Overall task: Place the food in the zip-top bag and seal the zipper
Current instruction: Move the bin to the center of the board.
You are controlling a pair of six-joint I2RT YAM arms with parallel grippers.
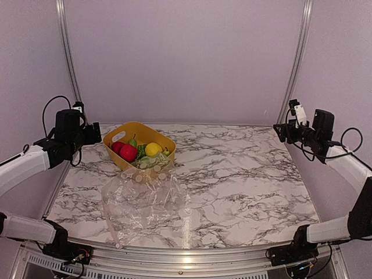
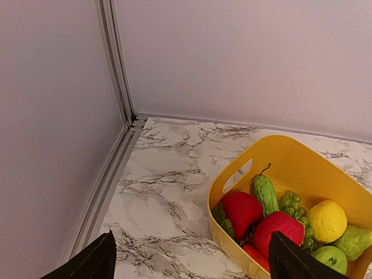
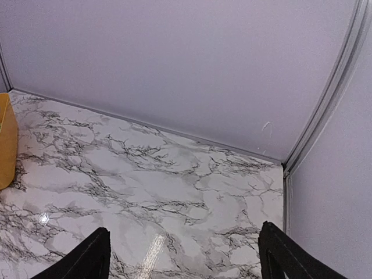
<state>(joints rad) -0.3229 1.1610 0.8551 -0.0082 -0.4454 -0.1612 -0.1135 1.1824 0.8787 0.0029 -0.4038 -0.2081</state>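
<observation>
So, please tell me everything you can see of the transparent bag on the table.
The zip-top bag is clear, soft plastic, crinkled and shiny. It lies flat on the marble table, just nearer than the yellow basket; its far edge seems to reach the basket's near wall. It looks empty; whether its mouth is sealed cannot be told.

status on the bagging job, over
Left gripper, right gripper open, empty, raised. Food in yellow basket; zip-top bag crumpled on table at its near side. Nothing blocking.

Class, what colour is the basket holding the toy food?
Yellow: the basket shows best in the left wrist view.
</observation>
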